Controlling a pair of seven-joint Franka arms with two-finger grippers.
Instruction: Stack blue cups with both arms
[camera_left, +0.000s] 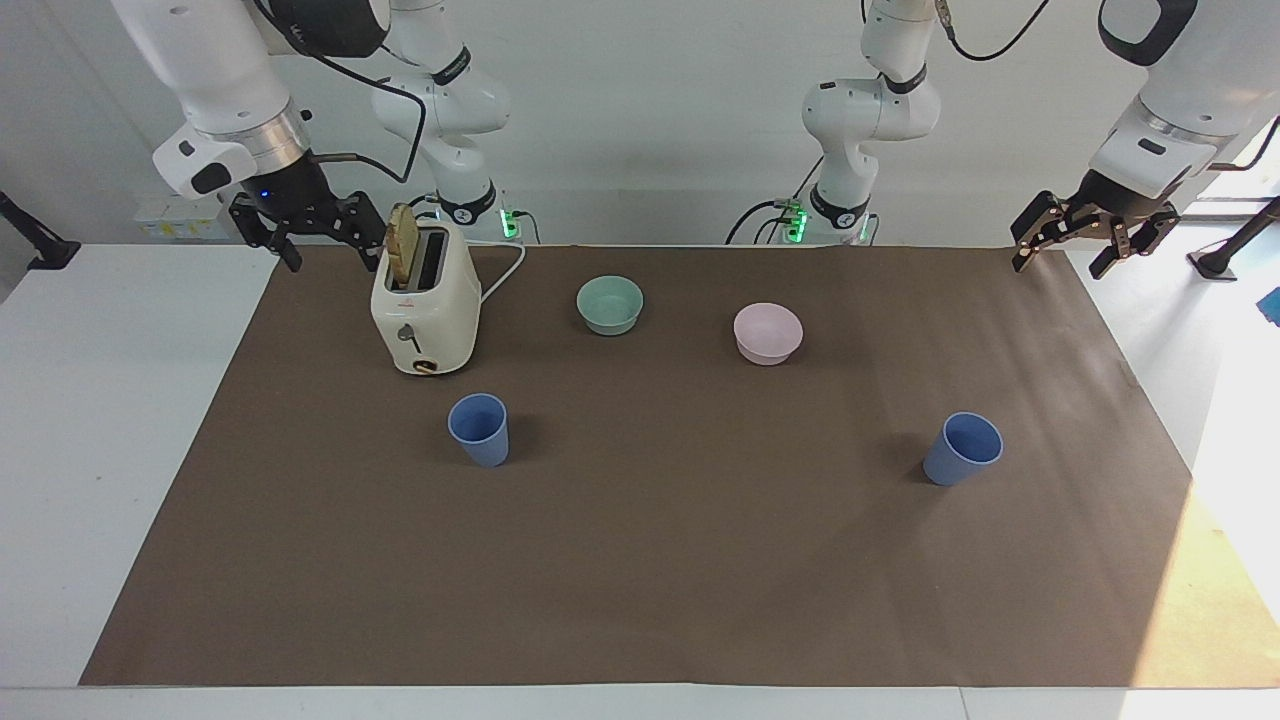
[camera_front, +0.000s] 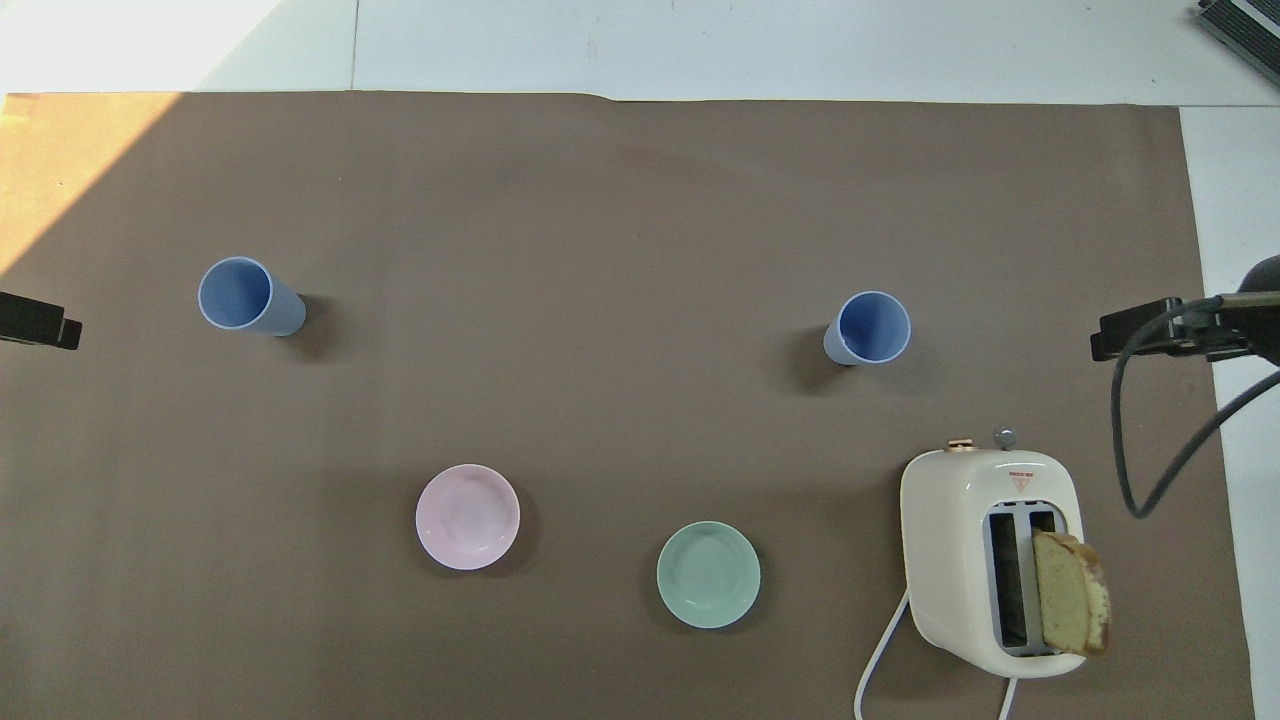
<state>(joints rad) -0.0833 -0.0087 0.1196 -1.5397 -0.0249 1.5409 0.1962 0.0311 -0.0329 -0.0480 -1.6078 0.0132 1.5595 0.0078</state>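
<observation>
arms: two, glossy white rounded jointed shells | joints: black rings, silver metal collar at right arm's wrist | cables: black, looping along links | grippers: black two-finger linkages, right gripper (camera_left: 310, 240), left gripper (camera_left: 1070, 250) | lights: green at bases, small blue dot, possibly an LED, at right wrist

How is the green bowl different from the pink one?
The teal-green bowl sits nearer the robots and closer to the toaster; the pink bowl sits slightly farther out, toward the left arm's end. They differ in colour. Both are upright, empty, similar in size and untouched.
</observation>
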